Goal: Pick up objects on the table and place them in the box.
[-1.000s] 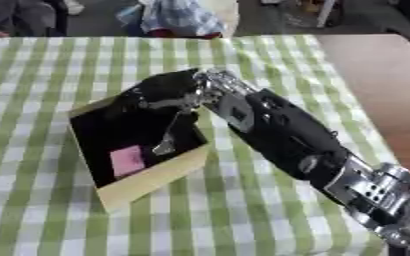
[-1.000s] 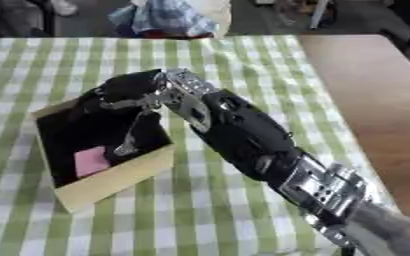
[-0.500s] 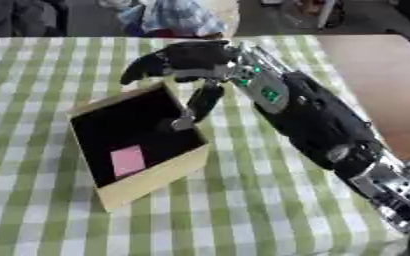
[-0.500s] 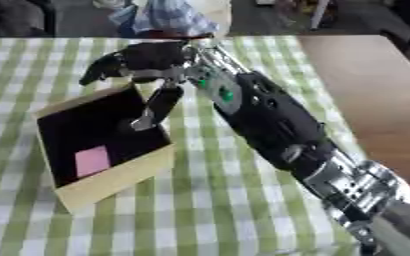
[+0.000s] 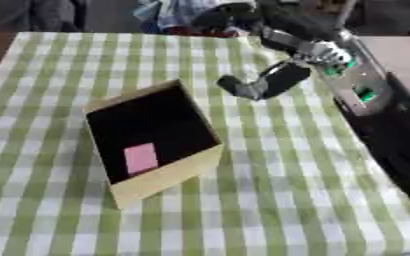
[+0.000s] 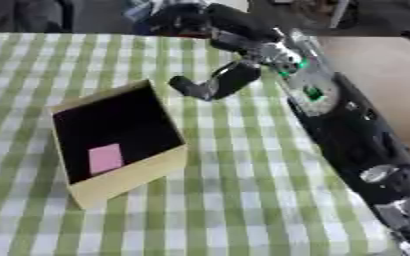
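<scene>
**Right hand over far table edge; pink item lying in box**

The table (image 5: 270, 200) carries a green-and-white checked cloth; on it, left of centre, stands an open box (image 5: 169, 172) with pale yellowish walls and a dark interior, set askew to the cloth's stripes; a small flat pink object (image 5: 141, 158) lies on the box floor, toward the near wall, apart from the side walls.

The right arm (image 6: 348, 130), black with silver joints and small green markings, enters from the lower right and runs up to the far side of the table; the right hand (image 6: 210, 30) shows near the far table edge, beyond and to the right of the box; its thumb (image 6: 213, 84) hangs down toward the cloth, just past the box's far right corner, clear of the box; the fingers are stretched out at the far edge; nothing can be seen in them.

The left hand shows in neither view.
</scene>
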